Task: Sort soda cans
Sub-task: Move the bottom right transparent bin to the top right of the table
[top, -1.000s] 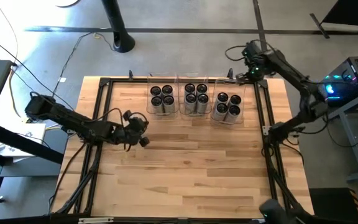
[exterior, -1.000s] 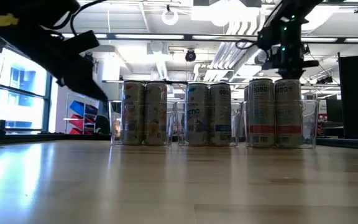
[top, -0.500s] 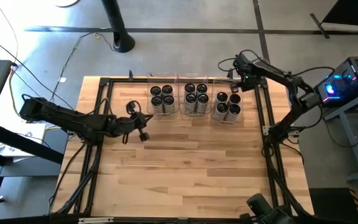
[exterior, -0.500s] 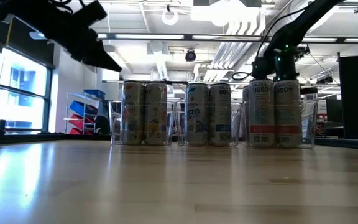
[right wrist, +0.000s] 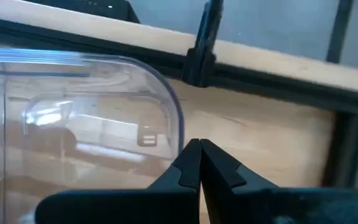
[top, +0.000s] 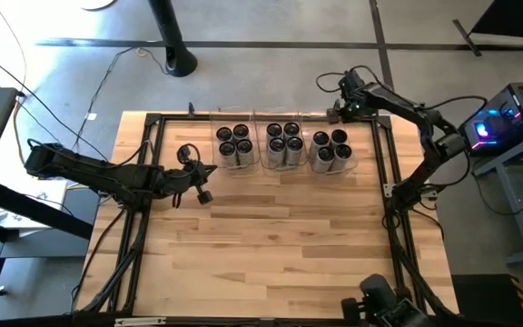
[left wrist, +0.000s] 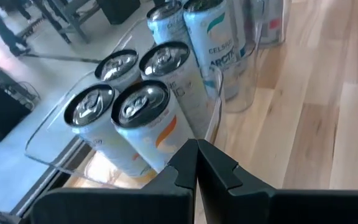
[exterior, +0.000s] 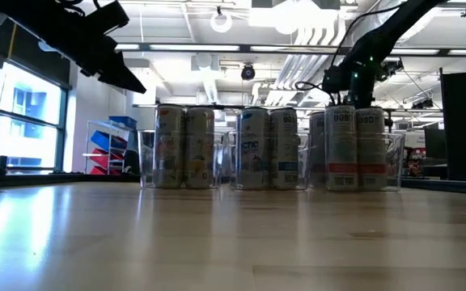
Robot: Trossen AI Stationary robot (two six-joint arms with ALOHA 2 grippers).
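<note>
The soda cans (top: 284,145) stand upright in fours inside three clear bins (top: 254,166) set in a row along the table's far edge, so the sorting looks finished. The left gripper (top: 200,173), fingers pressed together and holding nothing, hangs just beside the left-hand bin; the right gripper (top: 338,109), likewise closed and empty, sits behind the right-hand bin near the black frame rail (top: 390,154). Any retreat should lift clear of the bin walls first, then swing toward the bare wooden table (top: 271,245) on the near side of the bins.
</note>
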